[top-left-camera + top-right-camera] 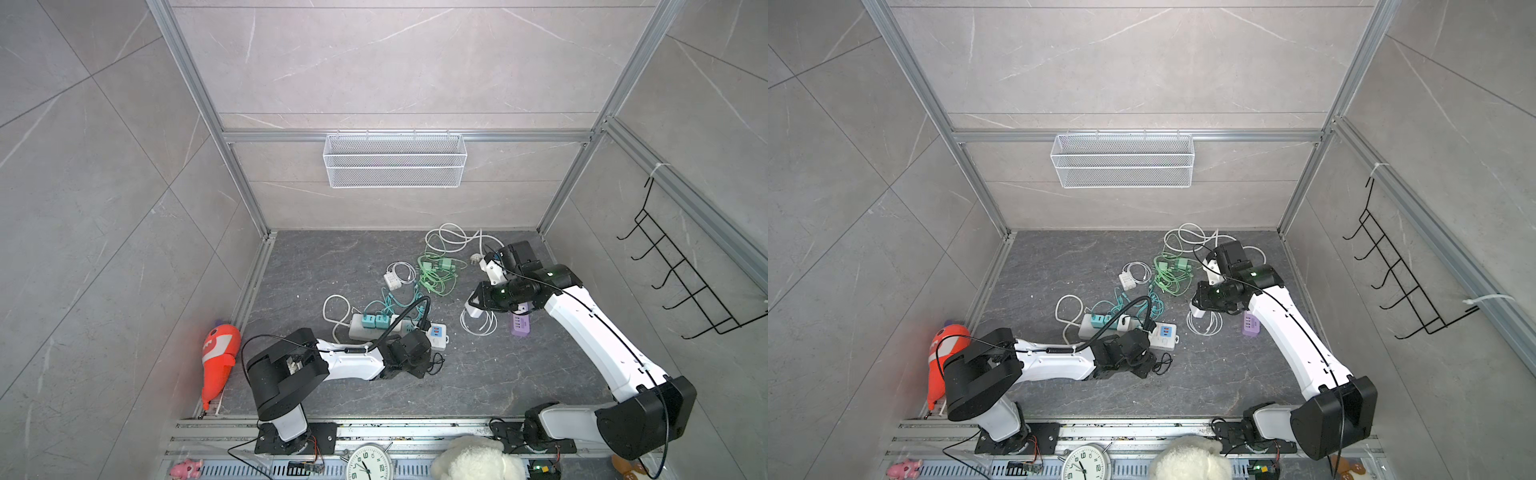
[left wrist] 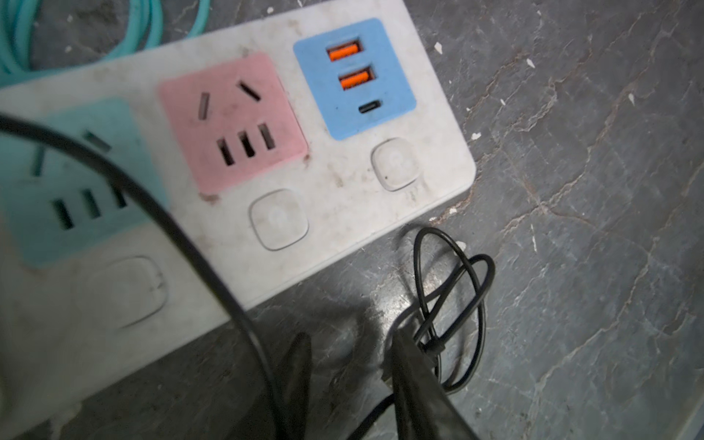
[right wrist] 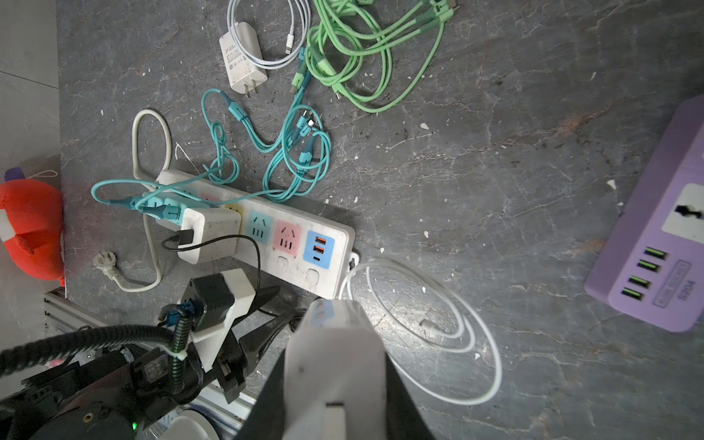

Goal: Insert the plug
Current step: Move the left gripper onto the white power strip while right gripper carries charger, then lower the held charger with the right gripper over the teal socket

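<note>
The left hand (image 2: 350, 339) is hovering low over the desk (image 2: 571, 228), just beside the near edge of the strip (image 2: 343, 190). Its fingers are standing partly apart, with a black cord between them and nothing gripped. A coiled black cord (image 2: 432, 346) is lying just beside one finger. On the strip, the pink socket (image 2: 232, 122) is sitting free.

To the right, near the strip's end, the right hand (image 3: 334, 320) is clamping the white plug (image 3: 335, 365) tight and holding it off the desk; its pins are not showing.

The carry looks to be the step in hand, with insertion not yet begun. Next, the plug is needing a move leftward over a free socket, with its pins lined up with the slots. Then comes a straight push down, probably with the left hand bracing the strip.
</note>
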`<move>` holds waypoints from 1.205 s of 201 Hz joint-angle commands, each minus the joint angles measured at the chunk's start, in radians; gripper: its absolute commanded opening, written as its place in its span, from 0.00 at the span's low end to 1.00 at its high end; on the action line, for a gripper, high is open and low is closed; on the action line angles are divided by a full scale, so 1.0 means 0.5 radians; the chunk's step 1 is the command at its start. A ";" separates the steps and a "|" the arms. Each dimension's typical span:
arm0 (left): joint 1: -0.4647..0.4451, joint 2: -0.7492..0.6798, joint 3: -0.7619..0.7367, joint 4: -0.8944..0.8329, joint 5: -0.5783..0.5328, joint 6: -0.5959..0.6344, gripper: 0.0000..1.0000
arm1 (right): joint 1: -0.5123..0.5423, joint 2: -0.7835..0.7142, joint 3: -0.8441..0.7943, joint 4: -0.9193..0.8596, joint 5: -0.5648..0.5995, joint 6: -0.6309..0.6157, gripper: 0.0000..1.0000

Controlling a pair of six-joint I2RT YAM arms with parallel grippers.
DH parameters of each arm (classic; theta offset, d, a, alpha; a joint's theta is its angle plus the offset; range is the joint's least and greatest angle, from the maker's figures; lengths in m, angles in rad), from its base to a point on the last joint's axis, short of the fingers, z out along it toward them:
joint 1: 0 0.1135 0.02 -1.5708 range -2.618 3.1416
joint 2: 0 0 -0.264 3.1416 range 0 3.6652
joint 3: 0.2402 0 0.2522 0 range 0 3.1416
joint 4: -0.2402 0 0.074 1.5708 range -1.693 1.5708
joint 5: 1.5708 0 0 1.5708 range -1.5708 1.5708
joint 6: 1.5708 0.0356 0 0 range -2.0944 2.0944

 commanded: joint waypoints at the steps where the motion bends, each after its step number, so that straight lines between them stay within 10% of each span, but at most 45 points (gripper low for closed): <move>1: -0.013 -0.005 0.081 0.081 0.007 -0.017 0.21 | 0.004 -0.034 0.019 -0.029 -0.023 -0.028 0.03; 49: -0.007 -0.199 0.200 0.016 -0.013 0.161 0.02 | 0.004 -0.087 -0.017 -0.072 0.106 -0.014 0.03; 147: 0.530 -0.261 0.437 0.094 -0.212 0.144 0.01 | 0.198 -0.137 -0.221 -0.091 0.388 0.178 0.03; 242: 0.643 -0.129 0.365 0.151 -0.495 -0.171 0.08 | 0.680 0.162 -0.203 0.182 0.529 0.651 0.03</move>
